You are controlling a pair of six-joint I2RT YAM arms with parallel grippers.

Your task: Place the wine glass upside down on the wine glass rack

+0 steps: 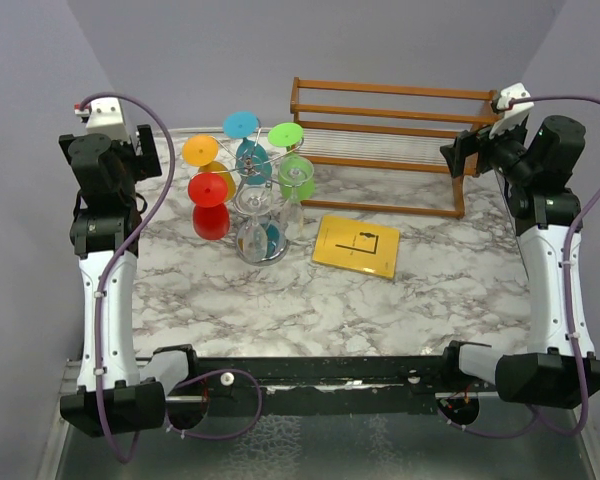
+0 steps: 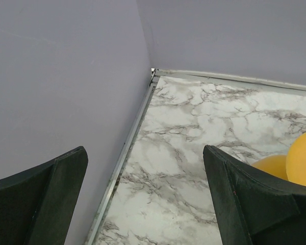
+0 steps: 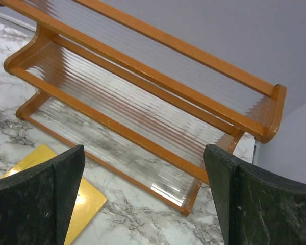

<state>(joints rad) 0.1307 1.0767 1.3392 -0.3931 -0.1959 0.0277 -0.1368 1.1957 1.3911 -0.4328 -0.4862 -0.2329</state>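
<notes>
Fingers (image 2: 46, 194) of the left jaws stand wide apart with nothing between them, framing bare counter (image 2: 194, 132) and the wall corner. Just off their right finger an orange glass (image 2: 302, 155) shows. Further to the right of these jaws stands the wine glass rack (image 1: 252, 192), with coloured glasses hung foot-up on its loops. A clear wine glass (image 1: 252, 237) sits low by the stem, and I cannot tell whether it hangs or stands on the counter. A yellow card (image 1: 356, 246) lies below and left of the right jaws, which are likewise spread and empty and point at the wooden shelf (image 1: 390, 92) directly ahead of them. Neither arm has a glass, so I judge that either the pick-up is not begun or the hanging is done. If a glass is loose, the next move calls for the left jaws to swing right, close on its stem and invert it.
</notes>
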